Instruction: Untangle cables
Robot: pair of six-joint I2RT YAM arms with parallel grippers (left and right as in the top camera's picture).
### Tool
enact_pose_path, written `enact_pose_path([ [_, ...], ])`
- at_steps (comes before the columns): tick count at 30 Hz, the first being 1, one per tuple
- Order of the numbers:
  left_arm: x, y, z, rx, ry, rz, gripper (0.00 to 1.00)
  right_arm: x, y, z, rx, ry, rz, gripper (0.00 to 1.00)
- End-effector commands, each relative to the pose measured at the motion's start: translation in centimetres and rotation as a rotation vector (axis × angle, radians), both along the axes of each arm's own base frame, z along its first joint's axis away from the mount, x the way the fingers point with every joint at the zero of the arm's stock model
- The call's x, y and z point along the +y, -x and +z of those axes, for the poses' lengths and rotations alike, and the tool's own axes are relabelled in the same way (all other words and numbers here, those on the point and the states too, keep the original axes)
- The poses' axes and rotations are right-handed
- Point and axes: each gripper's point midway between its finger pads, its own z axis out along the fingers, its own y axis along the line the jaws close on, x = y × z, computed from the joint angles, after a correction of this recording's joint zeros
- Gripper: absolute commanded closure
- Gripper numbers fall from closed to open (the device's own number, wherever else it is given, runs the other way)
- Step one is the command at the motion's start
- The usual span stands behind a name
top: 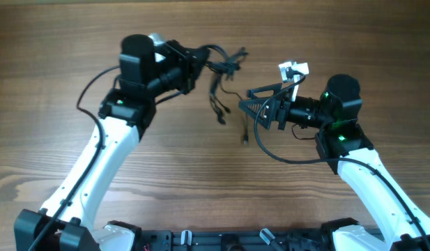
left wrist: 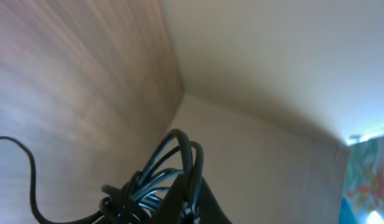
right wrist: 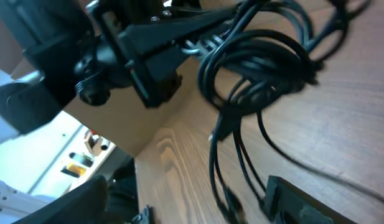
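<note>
There are two hands and one bunch of the cables [top: 223, 67]; how many single strands are in it I cannot count surely. The left hand [top: 203, 64] is clenched on the bunch and holds it over the table [top: 54, 42], at the far middle. Thin ends hang down toward the near side, and one plug end [top: 244, 137] lies nearer. The right hand [top: 247, 102] is released, its fingers spread, just right of the hanging ends. One small white piece [top: 294, 69] shows beside it. The wood runs wide to the left and to the far side.

White arms [top: 106, 150], black wrists [top: 141, 61], green lights [top: 327, 95].
</note>
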Motion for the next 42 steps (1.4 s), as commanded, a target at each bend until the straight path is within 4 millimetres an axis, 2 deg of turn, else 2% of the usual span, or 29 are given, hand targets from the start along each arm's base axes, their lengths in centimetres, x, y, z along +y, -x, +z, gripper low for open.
enact_pose_path([
  [1, -2.6, 1.4, 1.9, 0.014, 0.071, -0.024, 0.96, 0.0, -0.4, 0.2, 0.021, -0.009, -0.009, 0.19],
  [6, -4.6, 2.3, 1.8, 0.121, 0.155, 0.017, 0.96, -0.1, -0.7, 0.1, 0.021, -0.004, -0.032, 0.21],
  [10, -6.1, 3.1, 2.6, 0.097, 0.174, -0.021, 0.96, -0.3, -1.2, 0.0, 0.019, 0.002, -0.064, 0.27],
  [17, -7.9, 4.4, 2.6, 0.097, 0.169, -0.058, 0.96, -0.4, -1.4, 0.0, 0.017, 0.004, -0.073, 0.37],
  [20, -8.3, 4.7, 2.6, 0.097, 0.166, -0.063, 0.96, -0.5, -1.7, -0.1, 0.014, 0.008, -0.090, 0.50],
  [24, -8.2, 4.6, 2.6, 0.096, 0.166, -0.058, 0.96, -0.5, -1.7, -0.1, 0.014, 0.008, -0.089, 0.76],
  [26, -8.2, 4.6, 2.6, 0.096, 0.166, -0.059, 0.96, -0.5, -1.7, -0.1, 0.014, 0.008, -0.089, 0.81],
  [27, -8.2, 4.6, 2.6, 0.096, 0.166, -0.059, 0.96, -0.5, -1.7, -0.1, 0.014, 0.008, -0.090, 0.79],
  [29, -8.2, 4.6, 2.6, 0.096, 0.166, -0.059, 0.96, -0.5, -1.8, -0.1, 0.015, 0.009, -0.098, 0.62],
  [31, -8.2, 4.6, 2.6, 0.096, 0.166, -0.060, 0.96, -0.7, -2.1, -0.2, 0.016, 0.013, -0.121, 0.50],
  [35, -8.4, 4.7, 2.6, 0.098, 0.167, -0.068, 0.96, -0.8, -2.4, -0.2, 0.015, 0.016, -0.134, 0.51],
  [39, -9.2, 5.4, 2.6, 0.100, 0.166, -0.090, 0.96, -0.9, -2.5, -0.2, 0.013, 0.017, -0.141, 0.62],
  [42, -9.6, 5.8, 2.6, 0.100, 0.165, -0.104, 0.96, -0.9, -2.5, -0.1, 0.007, 0.015, -0.141, 0.65],
])
